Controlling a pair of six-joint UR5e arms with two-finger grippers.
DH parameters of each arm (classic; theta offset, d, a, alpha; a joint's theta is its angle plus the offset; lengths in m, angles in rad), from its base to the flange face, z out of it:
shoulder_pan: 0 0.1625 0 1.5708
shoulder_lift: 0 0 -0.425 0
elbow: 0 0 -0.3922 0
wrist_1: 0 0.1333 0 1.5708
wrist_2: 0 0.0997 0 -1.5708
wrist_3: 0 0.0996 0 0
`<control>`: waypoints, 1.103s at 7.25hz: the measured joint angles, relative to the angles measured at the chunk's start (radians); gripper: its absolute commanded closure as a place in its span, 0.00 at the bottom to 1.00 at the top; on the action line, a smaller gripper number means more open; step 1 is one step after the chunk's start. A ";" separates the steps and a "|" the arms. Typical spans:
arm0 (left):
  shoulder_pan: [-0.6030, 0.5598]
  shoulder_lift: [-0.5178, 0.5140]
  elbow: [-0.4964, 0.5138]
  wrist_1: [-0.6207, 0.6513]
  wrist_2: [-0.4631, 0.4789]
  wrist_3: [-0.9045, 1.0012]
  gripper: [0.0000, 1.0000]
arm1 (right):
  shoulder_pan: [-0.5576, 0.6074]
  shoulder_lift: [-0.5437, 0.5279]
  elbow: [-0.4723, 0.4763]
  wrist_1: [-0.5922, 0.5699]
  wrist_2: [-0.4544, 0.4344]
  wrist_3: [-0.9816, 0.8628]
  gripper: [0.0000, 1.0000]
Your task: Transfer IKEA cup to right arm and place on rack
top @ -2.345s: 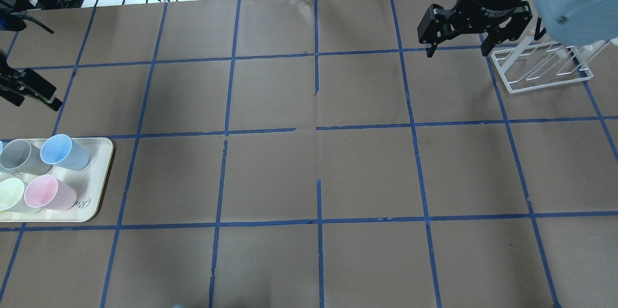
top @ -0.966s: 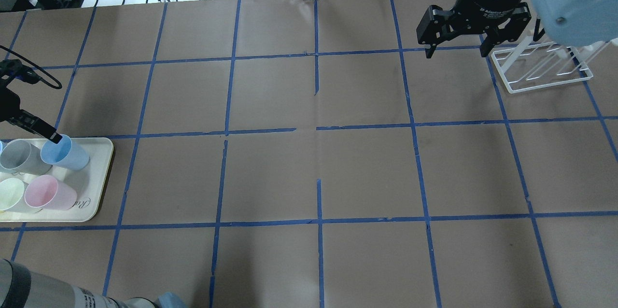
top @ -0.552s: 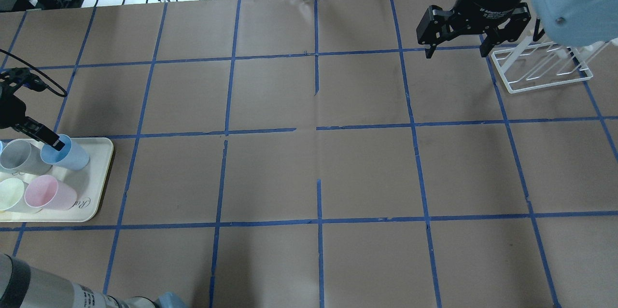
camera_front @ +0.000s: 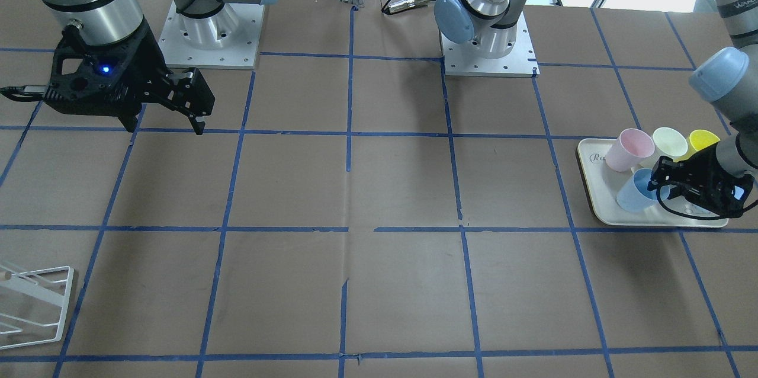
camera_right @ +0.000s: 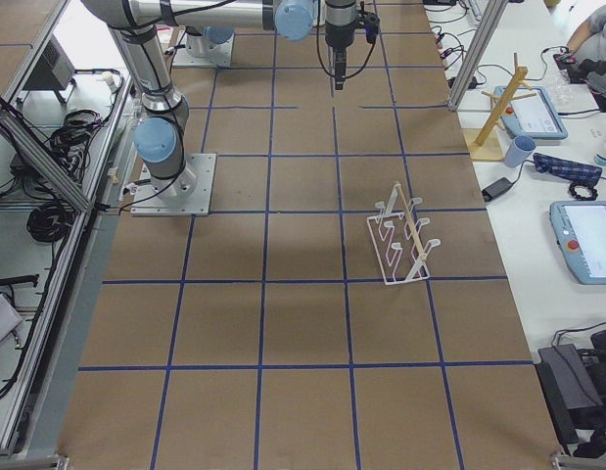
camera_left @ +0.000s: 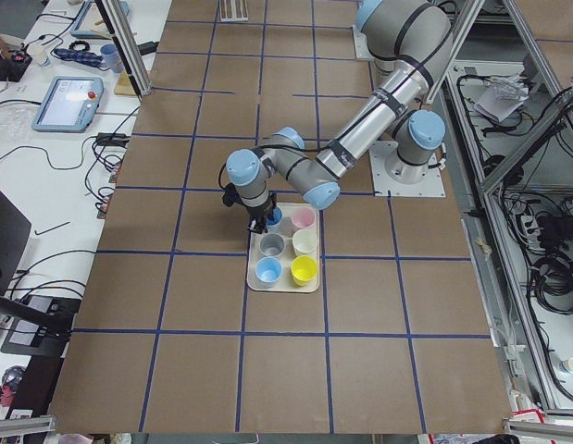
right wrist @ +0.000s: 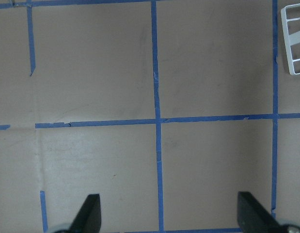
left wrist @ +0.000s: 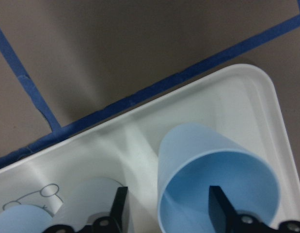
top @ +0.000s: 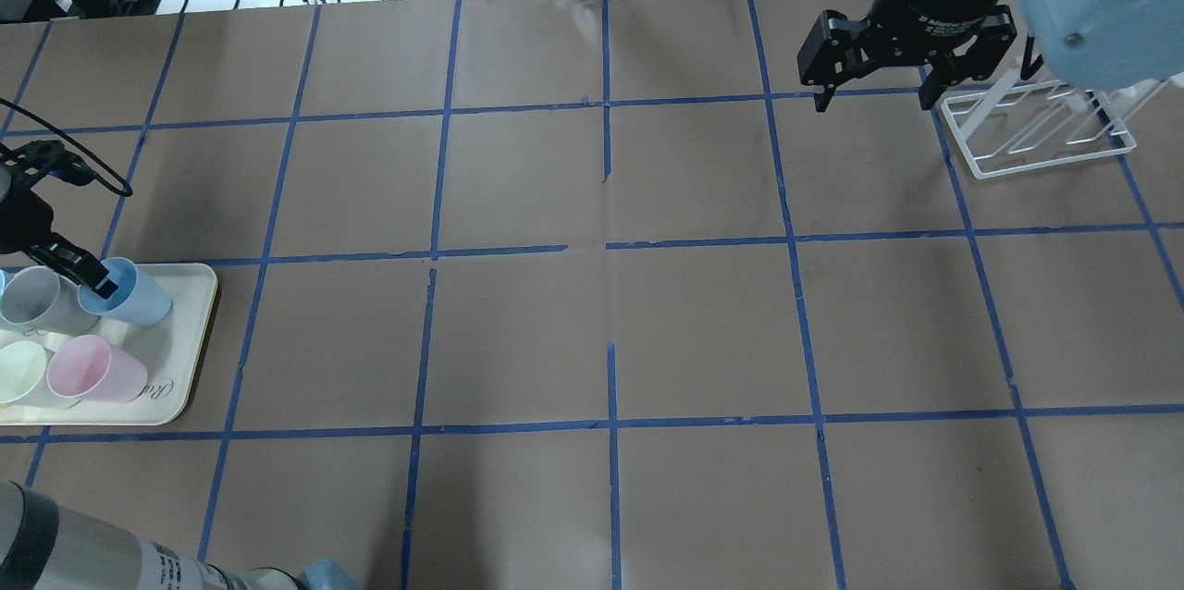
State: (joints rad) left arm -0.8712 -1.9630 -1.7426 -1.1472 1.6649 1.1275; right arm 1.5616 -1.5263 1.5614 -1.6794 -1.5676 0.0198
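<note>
The IKEA cup (top: pixel 129 294) is a pale-blue tumbler standing in the far right corner of the cream tray (top: pixel 199 331). It also shows in the front view (camera_front: pixel 632 195) and the left wrist view (left wrist: pixel 213 170). My left gripper (top: pixel 91 274) is half-closed and straddles the cup's wall. One finger (left wrist: pixel 220 206) is inside the mouth, the other (left wrist: pixel 118 208) outside, beside the grey cup. My right gripper (top: pixel 872 100) is open and empty, held above the table just left of the white wire rack (top: pixel 1045 132).
The tray also holds a grey cup (top: pixel 37 299), a pink cup (top: pixel 92 370), a pale-green cup (top: pixel 18 370), a second blue cup (camera_left: pixel 267 270) and a yellow cup (camera_left: pixel 303 270). Brown paper with blue tape lines covers the table (top: pixel 610 294).
My left gripper has come in from the far left and dropped to just above the tray. One finger has gone into the blue cup's mouth. The right gripper has barely moved.
</note>
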 measured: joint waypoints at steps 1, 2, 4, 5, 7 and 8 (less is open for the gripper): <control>-0.001 0.001 0.003 -0.011 0.000 0.000 1.00 | 0.000 0.000 0.000 0.000 0.000 0.000 0.00; -0.003 0.005 0.008 -0.022 -0.002 -0.003 1.00 | 0.000 0.000 0.000 0.000 0.000 0.000 0.00; -0.023 0.026 0.029 -0.032 -0.024 -0.033 1.00 | 0.000 0.001 0.000 -0.001 0.001 -0.001 0.00; -0.048 0.043 0.062 -0.053 -0.043 -0.079 1.00 | 0.000 0.001 0.000 -0.001 0.001 -0.001 0.00; -0.142 0.082 0.159 -0.172 -0.092 -0.242 1.00 | -0.001 0.002 0.000 -0.002 0.000 -0.003 0.00; -0.191 0.102 0.207 -0.250 -0.136 -0.341 1.00 | -0.003 0.004 0.000 -0.002 0.002 -0.008 0.00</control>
State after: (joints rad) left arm -1.0625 -1.8615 -1.5355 -1.3977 1.5292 0.7866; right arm 1.5589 -1.5228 1.5616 -1.6813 -1.5659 0.0116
